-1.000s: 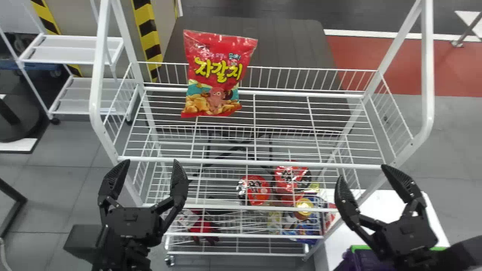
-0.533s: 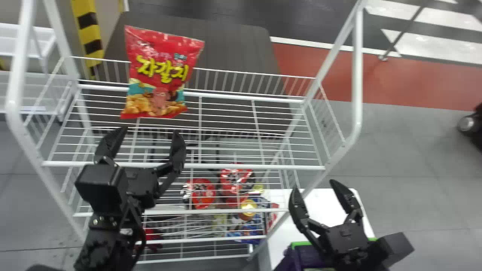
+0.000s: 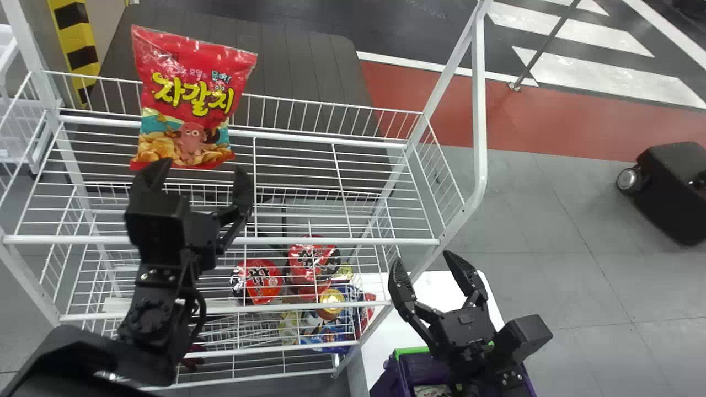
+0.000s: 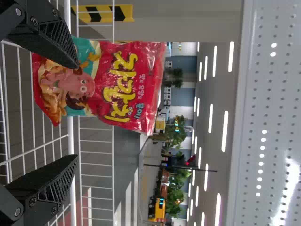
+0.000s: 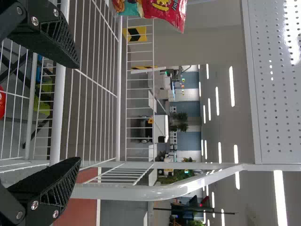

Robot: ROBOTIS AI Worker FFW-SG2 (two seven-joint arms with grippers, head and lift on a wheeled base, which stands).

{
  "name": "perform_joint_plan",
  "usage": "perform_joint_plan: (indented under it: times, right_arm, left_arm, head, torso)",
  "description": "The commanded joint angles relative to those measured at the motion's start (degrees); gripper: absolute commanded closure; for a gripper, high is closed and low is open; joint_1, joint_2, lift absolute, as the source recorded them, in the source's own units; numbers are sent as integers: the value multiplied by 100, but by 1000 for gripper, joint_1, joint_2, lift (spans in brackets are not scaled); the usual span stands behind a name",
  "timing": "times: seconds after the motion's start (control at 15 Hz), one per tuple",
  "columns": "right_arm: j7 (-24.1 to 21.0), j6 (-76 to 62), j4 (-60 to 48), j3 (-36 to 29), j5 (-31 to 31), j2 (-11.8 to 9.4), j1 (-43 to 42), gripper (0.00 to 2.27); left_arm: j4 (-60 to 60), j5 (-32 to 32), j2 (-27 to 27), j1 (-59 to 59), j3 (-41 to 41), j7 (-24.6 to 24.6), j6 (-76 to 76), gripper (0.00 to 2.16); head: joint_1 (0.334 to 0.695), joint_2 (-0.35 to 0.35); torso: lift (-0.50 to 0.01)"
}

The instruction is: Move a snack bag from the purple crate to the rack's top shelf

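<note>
My spread right gripper partly hides the purple crate; I count one snack bag behind my left gripper, also spread.

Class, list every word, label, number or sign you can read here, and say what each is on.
"자갈치": large yellow letters on the red snack bag.
Smaller lines above those letters: too small to read with certainty.
Print on the red packages and blue packet lower in the rack: too small to read.
</note>
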Motion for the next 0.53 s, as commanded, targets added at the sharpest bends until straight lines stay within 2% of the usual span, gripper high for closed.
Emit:
perform_joint_plan:
  times: [0.0,0.2,0.47]
  right_arm:
    - [0,-123,52,8,-33,3,-9,134]
    - [79,-158,70,-28,-182,3,-9,144]
    - [141,-175,96,-89,-226,-6,-18,144]
  left_arm:
    - [723,68,-37,-433,-78,177,3,154]
    - [1593,103,-37,-1030,-262,687,-49,154]
    - [1909,349,-37,-1277,-201,749,-506,154]
  head:
    - [695,-322]
    - [695,-308]
    - [695,-296]
  torso:
    - [1]
    - [1]
    - [1]
